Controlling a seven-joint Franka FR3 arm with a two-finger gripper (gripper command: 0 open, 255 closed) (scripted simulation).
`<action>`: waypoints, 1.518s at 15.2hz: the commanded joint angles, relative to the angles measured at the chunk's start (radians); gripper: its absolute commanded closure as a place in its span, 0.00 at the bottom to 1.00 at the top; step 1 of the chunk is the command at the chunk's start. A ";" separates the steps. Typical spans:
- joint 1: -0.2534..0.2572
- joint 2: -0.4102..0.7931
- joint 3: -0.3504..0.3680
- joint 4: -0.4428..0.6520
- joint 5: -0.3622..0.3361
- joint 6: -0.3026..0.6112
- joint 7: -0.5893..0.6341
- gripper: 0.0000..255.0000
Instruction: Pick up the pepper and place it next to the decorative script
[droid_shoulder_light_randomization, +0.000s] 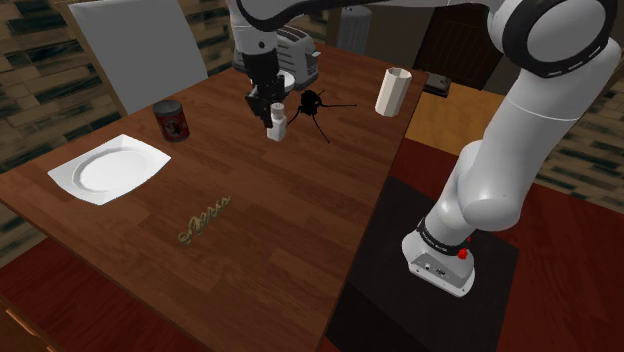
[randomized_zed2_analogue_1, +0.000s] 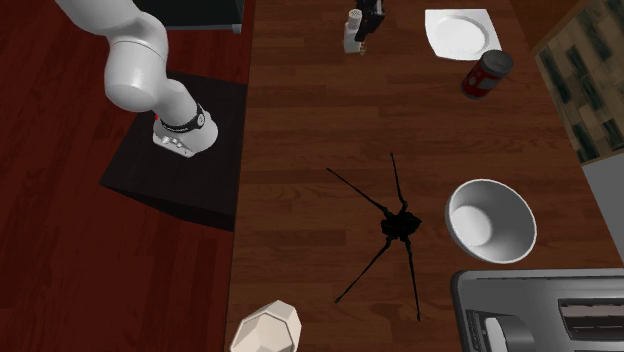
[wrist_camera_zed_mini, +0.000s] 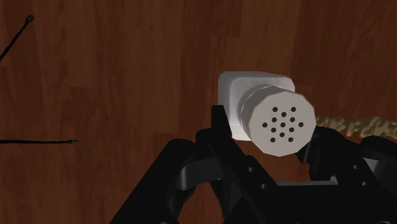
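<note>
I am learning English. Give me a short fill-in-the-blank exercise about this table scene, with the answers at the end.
1. The black fingers clasp a white pepper shaker whose top has small ____.
2. The colour of the can beside the white plate is ____.
3. The gold decorative script lies on a table of brown ____.
Missing words: holes; red; wood.

You'll find the script in full view, clear of the pepper shaker; the second exterior view's edge cuts the toaster.
</note>
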 joint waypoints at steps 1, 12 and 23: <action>0.027 0.007 0.024 -0.001 0.008 0.008 0.051 1.00; 0.135 0.075 0.114 0.044 0.028 0.038 0.245 1.00; 0.137 0.102 0.113 -0.070 0.024 0.179 0.242 1.00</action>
